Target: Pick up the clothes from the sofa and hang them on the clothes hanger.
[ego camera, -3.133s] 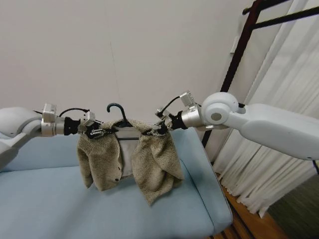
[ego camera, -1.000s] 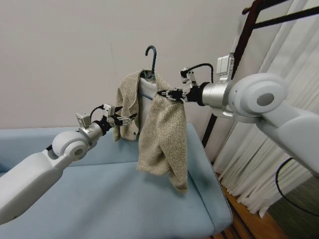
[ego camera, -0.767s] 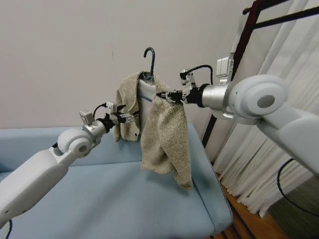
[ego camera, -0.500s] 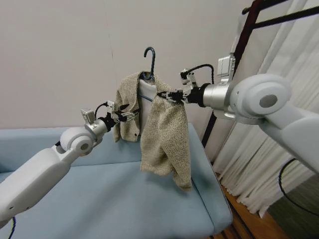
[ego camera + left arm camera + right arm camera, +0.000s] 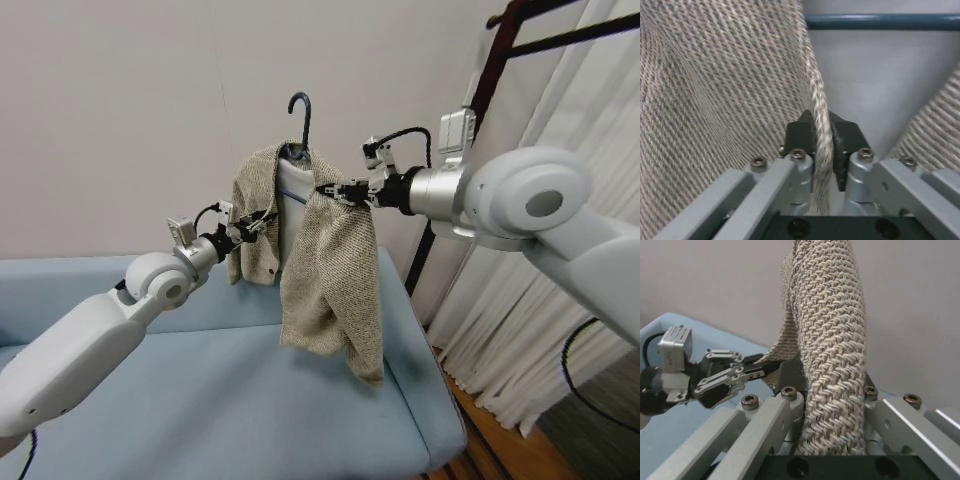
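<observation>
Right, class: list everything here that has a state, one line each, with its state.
knit cardigan: open-fronted, on the hanger, held aloft above the sofa.
hanger: upright, hook free.
left claw: shut on the cardigan's front edge.
right claw: shut on the cardigan's shoulder.

We see the cardigan [image 5: 330, 270] as coarse, rough-knit cloth, matt throughout — its weave stands out thread by thread. The hanger [image 5: 300, 110] looks smooth and faintly glossy. The left gripper [image 5: 262, 216] and right gripper [image 5: 329, 190] show matt grey metal fingers [image 5: 765, 185] with black pads [image 5: 800, 135]; the arm shells [image 5: 520, 205] are glossy white plastic, the sofa [image 5: 200, 400] smooth matt fabric.
</observation>
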Motion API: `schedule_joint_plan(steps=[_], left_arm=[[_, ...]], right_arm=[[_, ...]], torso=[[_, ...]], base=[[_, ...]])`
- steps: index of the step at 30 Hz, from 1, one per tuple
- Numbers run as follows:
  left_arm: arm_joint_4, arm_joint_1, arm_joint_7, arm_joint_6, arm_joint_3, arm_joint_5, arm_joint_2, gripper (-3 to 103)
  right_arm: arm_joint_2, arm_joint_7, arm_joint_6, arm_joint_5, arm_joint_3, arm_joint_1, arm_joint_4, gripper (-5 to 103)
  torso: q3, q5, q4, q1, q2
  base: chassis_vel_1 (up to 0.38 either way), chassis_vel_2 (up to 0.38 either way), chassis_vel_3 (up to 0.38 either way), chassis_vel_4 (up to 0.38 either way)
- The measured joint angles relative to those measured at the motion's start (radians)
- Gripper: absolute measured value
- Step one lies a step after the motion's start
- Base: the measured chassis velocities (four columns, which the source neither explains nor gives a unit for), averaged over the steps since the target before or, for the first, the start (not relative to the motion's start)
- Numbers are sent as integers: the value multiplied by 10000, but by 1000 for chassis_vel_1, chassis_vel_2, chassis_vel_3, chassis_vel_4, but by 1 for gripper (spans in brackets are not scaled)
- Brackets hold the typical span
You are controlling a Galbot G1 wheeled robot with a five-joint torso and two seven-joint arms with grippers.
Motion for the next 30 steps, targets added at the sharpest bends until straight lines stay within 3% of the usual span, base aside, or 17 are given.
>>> schedule_joint_plan(steps=[2, 17, 20, 23, 25, 27, 29, 30], left_arm=[[-292, 45, -11, 49, -43, -11, 166, 3], [-1651, 41, -362, 786, -471, -629, 825, -1], [-1730, 176, -554, 912, -615, -633, 926, 4], [-1891, 1092, -977, 1027, -1429, -468, 1357, 20], [-1944, 1304, -1077, 1067, -1574, -446, 1466, 25], [-2161, 2075, -1775, 1110, -2044, -425, 1920, 36], [-2211, 2322, -1937, 1075, -2288, -438, 2039, 36], [-2230, 2438, -1991, 1054, -2408, -444, 2081, 41]], right_arm=[[19, 2, 0, -73, 24, -17, -79, 10], [-60, -72, -86, -161, 254, -168, -137, 10], [-122, -79, -106, -134, 330, -189, -69, 10], [-227, 241, -110, 147, 601, -237, 232, 10], [-244, 379, -110, 262, 685, -242, 303, 10], [-288, 867, -107, 719, 999, -270, 459, 10], [-311, 974, -105, 871, 1134, -291, 486, 10], [-321, 1006, -104, 922, 1182, -302, 489, 10]], torso=[[0, 0, 1, 0, 0], [-1, 1, -2, 0, 0], [-1, 0, -1, 1, 0], [-1, -1, -1, 1, 0], [-1, -1, 0, 0, 0], [-1, -4, 4, 0, 0], [-1, -4, 3, 0, 0], [-1, -3, 3, 0, 0]], base=[[0, 0, 0, 0], [0, 0, 0, 0], [0, 0, 0, 0], [0, 0, 0, 0], [0, 0, 0, 0], [0, 0, 0, 0], [0, 0, 0, 0], [0, 0, 0, 0]])
